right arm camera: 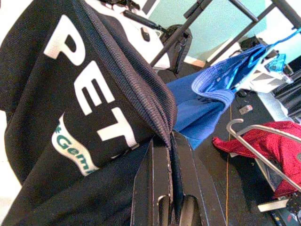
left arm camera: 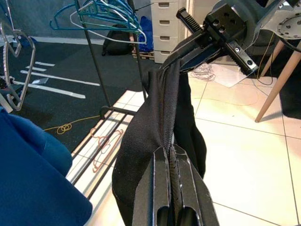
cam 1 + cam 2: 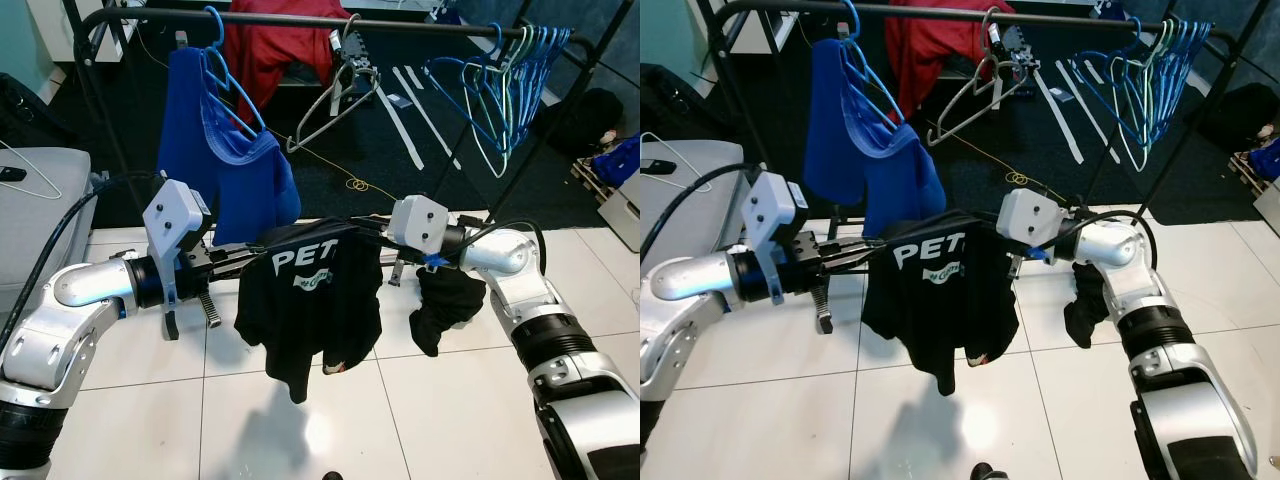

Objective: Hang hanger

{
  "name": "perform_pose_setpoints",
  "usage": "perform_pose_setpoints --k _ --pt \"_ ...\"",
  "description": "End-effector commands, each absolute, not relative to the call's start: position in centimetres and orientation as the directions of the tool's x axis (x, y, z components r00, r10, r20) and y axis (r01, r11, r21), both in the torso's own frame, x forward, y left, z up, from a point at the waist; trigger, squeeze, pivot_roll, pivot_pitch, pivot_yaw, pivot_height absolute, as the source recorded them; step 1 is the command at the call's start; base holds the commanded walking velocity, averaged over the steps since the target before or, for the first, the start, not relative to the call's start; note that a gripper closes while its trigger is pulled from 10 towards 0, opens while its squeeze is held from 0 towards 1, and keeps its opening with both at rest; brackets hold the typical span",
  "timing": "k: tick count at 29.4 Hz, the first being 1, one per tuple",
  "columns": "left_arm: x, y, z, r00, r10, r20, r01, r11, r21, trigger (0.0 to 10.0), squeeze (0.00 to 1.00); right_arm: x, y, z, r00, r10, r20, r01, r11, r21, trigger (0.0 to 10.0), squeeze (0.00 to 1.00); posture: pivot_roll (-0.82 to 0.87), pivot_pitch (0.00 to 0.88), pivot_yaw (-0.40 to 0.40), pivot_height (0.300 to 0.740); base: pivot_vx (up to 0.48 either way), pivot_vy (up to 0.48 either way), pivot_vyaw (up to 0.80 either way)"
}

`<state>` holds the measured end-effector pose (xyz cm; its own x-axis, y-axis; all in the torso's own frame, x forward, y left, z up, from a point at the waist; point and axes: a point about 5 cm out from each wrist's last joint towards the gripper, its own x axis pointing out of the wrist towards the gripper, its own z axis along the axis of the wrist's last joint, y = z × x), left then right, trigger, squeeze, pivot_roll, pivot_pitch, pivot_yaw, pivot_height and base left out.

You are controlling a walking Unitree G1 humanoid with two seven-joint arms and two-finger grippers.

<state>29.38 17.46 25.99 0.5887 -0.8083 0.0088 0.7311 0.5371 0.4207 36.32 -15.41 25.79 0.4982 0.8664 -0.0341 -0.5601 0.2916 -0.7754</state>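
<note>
A black T-shirt with white "PET" lettering hangs stretched between my two grippers, below the black clothes rail. My left gripper is shut on the fabric edge at its left end, and its fingers pinch the seam. My right gripper is shut on the other end, with cloth draped over its fingers. On the rail hang a blue shirt on a blue hanger, a bare silver hanger and a bundle of several blue hangers.
A red garment hangs behind the rail. The rack's slanted side bars stand at the right. A yellow cord lies on the dark floor past the white tiles. A grey box sits at my left.
</note>
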Motion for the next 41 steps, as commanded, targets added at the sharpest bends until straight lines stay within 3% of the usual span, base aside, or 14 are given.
perform_pose_setpoints --k 1,8,10,14,16,20,22,25,30,31,33,38,39,41 --pt "29.0 17.3 26.2 0.569 -0.822 -0.007 0.741 0.509 0.438 0.0 0.00 36.3 -16.4 26.0 0.535 0.844 0.015 -0.542 0.357 -0.761 0.0 0.00 -0.07 0.223 -0.063 0.740 0.000 0.000 0.00" --pt "28.5 14.8 24.6 0.508 -0.861 -0.011 0.807 0.472 0.354 0.8 0.00 36.0 -15.4 27.4 0.489 0.867 0.093 -0.524 0.378 -0.764 0.0 0.00 -0.06 0.221 -0.052 0.740 0.000 0.000 0.00" --pt "28.4 13.9 23.6 0.505 -0.863 0.005 0.820 0.482 0.308 9.0 0.00 35.9 -15.0 27.8 0.457 0.885 0.094 -0.527 0.354 -0.773 0.0 0.00 -0.07 0.222 -0.049 0.740 0.000 0.000 0.00" --pt "28.5 13.6 22.9 0.523 -0.852 0.028 0.817 0.510 0.268 10.0 0.00 35.8 -14.7 28.1 0.436 0.895 0.090 -0.530 0.336 -0.778 0.0 0.00 -0.08 0.220 -0.050 0.740 0.000 0.000 0.00" --pt "28.7 13.3 21.7 0.558 -0.828 0.060 0.805 0.557 0.202 10.0 1.00 35.7 -14.4 28.8 0.392 0.916 0.086 -0.546 0.307 -0.780 0.0 0.00 -0.08 0.216 -0.057 0.740 0.000 0.000 0.00" --pt "29.0 13.5 21.1 0.595 -0.801 0.060 0.779 0.594 0.199 10.0 1.00 35.6 -14.2 29.2 0.355 0.931 0.077 -0.568 0.281 -0.773 0.0 0.00 -0.09 0.214 -0.060 0.740 0.000 0.000 0.00" --pt "29.3 14.0 21.3 0.612 -0.787 0.071 0.765 0.613 0.197 10.0 0.16 35.4 -14.1 29.3 0.317 0.946 0.064 -0.593 0.250 -0.765 0.0 0.00 -0.09 0.210 -0.063 0.740 0.000 0.000 0.00" --pt "29.4 14.4 21.4 0.620 -0.780 0.086 0.763 0.625 0.164 10.0 0.00 35.2 -14.0 29.3 0.293 0.955 0.049 -0.606 0.225 -0.763 0.0 0.00 -0.09 0.206 -0.066 0.740 0.000 0.000 0.00" --pt "29.8 15.2 21.4 0.672 -0.734 0.098 0.721 0.679 0.140 10.0 0.00 35.0 -14.1 29.3 0.269 0.963 0.029 -0.615 0.195 -0.764 0.0 0.00 -0.09 0.202 -0.071 0.740 0.000 0.000 0.00" --pt "30.2 15.7 21.5 0.712 -0.692 0.116 0.681 0.721 0.128 10.0 0.74 35.0 -14.1 29.3 0.260 0.965 0.021 -0.617 0.183 -0.765 0.0 0.00 -0.09 0.199 -0.074 0.740 0.000 0.000 0.00" --pt "30.5 16.1 21.7 0.739 -0.659 0.140 0.650 0.752 0.111 10.0 1.00 35.0 -14.1 29.4 0.254 0.967 0.013 -0.617 0.172 -0.768 0.0 0.00 -0.09 0.197 -0.076 0.740 0.000 0.000 0.00" --pt "30.1 16.9 23.1 0.726 -0.630 0.275 0.659 0.752 -0.017 10.0 0.93 35.0 -14.2 29.5 0.246 0.969 0.002 -0.616 0.158 -0.771 0.0 0.00 -0.09 0.195 -0.076 0.740 0.000 0.000 0.00" --pt "30.0 17.4 23.5 0.723 -0.613 0.320 0.664 0.743 -0.077 10.0 0.00 35.0 -14.2 29.5 0.242 0.970 0.001 -0.618 0.155 -0.771 0.0 0.00 -0.09 0.194 -0.076 0.740 0.000 0.000 0.00" --pt "29.9 17.9 23.6 0.725 -0.595 0.347 0.664 0.738 -0.123 10.0 0.00 34.9 -14.2 29.5 0.239 0.971 0.000 -0.620 0.153 -0.770 0.0 0.00 -0.09 0.194 -0.076 0.740 0.000 0.000 0.00"
